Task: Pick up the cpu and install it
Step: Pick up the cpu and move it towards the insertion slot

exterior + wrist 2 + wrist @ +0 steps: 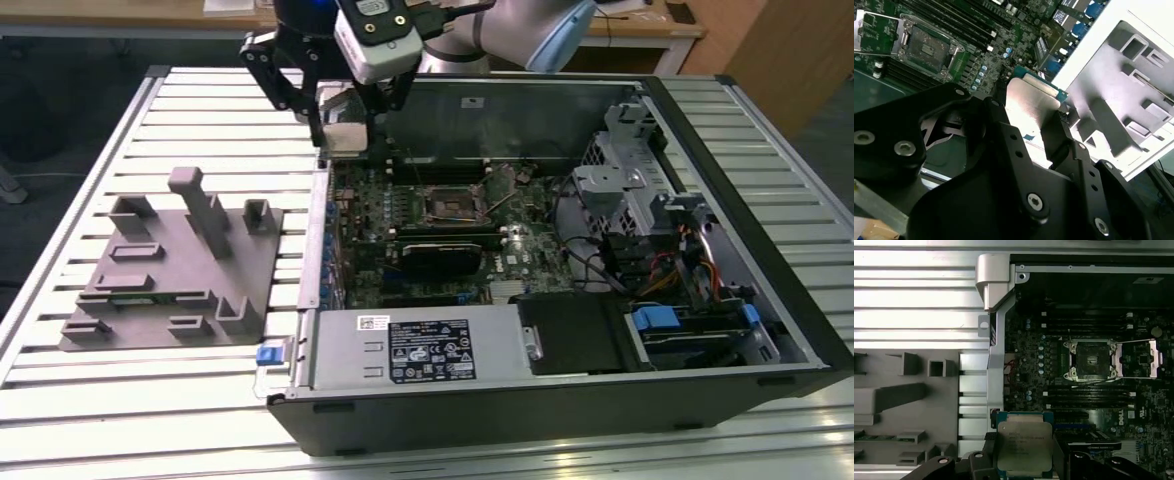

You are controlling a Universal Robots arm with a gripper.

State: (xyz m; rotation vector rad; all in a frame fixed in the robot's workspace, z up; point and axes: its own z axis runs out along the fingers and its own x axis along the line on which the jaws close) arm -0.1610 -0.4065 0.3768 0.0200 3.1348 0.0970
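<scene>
Exterior view: pale grey robot arm [534, 30] entering from the far side, wrist bent straight down. Black two-fingered gripper [343, 140] hanging over the far corner of the open black computer case [787, 260], at the exterior view's left wall of that case. Fingers clamped on the small flat square cpu with pale silvery metal top [344, 132], lifted clear of the green motherboard [400, 250].

Second wrist view: cpu [1029, 105] pinched on two opposite edges between the black fingers [1004, 132], gripper [1029, 130] pointing almost straight down above the board.

First wrist view: cpu [1024, 447] seen top face on, green rim showing around the metal lid, gripper [1024, 462] closed about it. Dark square processor socket with silver frame [1093, 360] well apart from the cpu, hinged plate swung open beside it; same socket in the exterior view [451, 203].

Grey moulded fixture with upright posts [174, 260] resting on the slatted aluminium worktop [200, 110], just beside the case on the exterior view's left.
</scene>
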